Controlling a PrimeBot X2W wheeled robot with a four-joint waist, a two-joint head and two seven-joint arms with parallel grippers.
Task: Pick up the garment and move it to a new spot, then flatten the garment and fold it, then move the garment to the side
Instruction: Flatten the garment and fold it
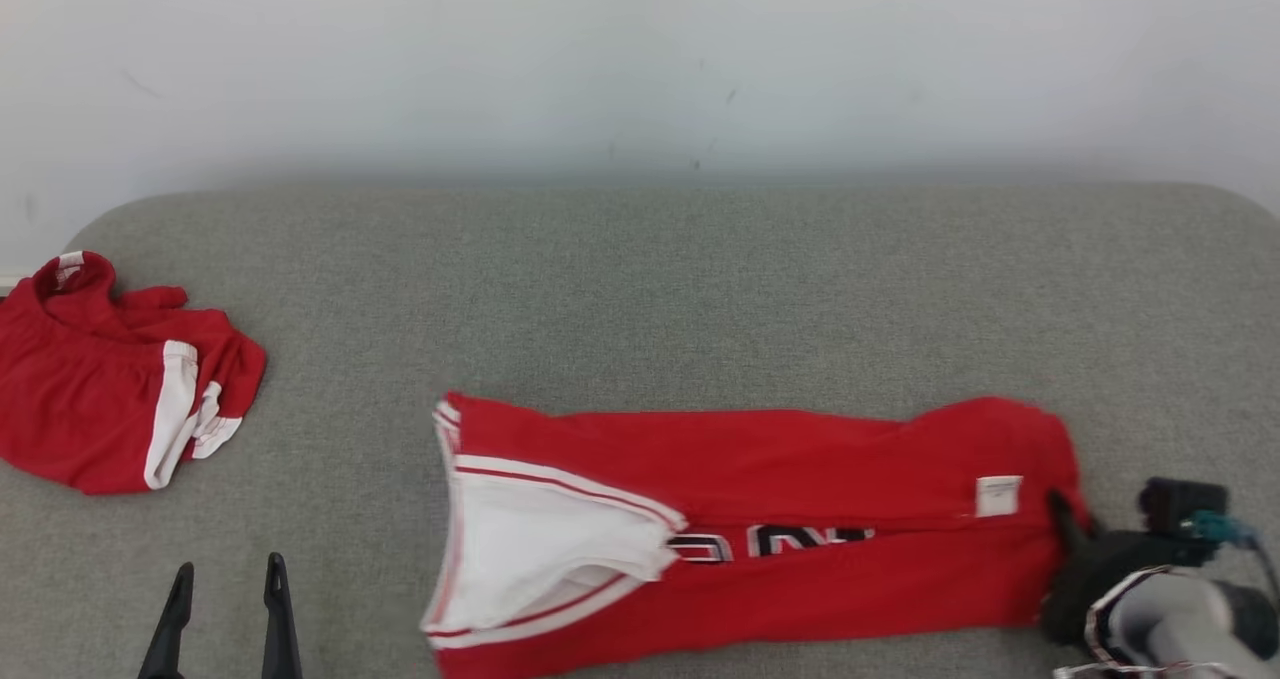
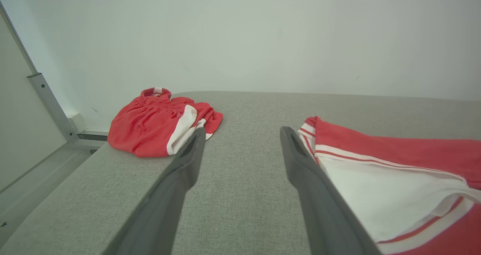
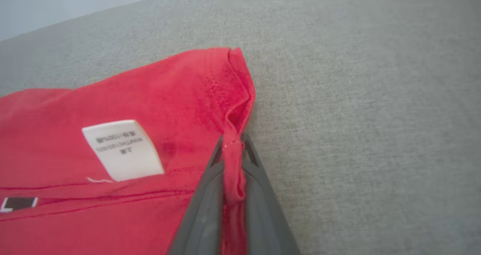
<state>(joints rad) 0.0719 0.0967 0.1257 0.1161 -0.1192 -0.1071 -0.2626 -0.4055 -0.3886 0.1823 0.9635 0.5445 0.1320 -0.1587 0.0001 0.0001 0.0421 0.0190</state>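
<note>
Right now the garment (image 1: 820, 459) lies stretched left to right across the near part of the grey surface (image 1: 640, 289), a long red strip folded along its length. Its left end shows a white panel (image 1: 540, 539) edged with red and white stripes. Dark lettering (image 1: 780, 541) runs along the fold near the middle, partly tucked under. A white label (image 3: 122, 150) sits close to the right end.

My right fingers (image 3: 259, 180) are at that right end, closed tight on a pinch of the red hem. In the right wrist view the cloth is bunched into a narrow ridge squeezed between the two dark fingers, with the label just beside them on that view's left and bare surface on its right. Beyond the fingertips the hem corner curls up a little.

My left fingers (image 1: 275, 609) stand wide apart and hold nothing. They sit at the lower left of the head view, pointing up the picture, clear of the garment. In the left wrist view the striped end lies just beside one finger; I cannot tell whether they touch.

Red shorts (image 1: 90, 399) with a white side stripe lie crumpled at the far left edge of the surface, well apart from the garment. A pale wall (image 1: 640, 59) rises behind.
</note>
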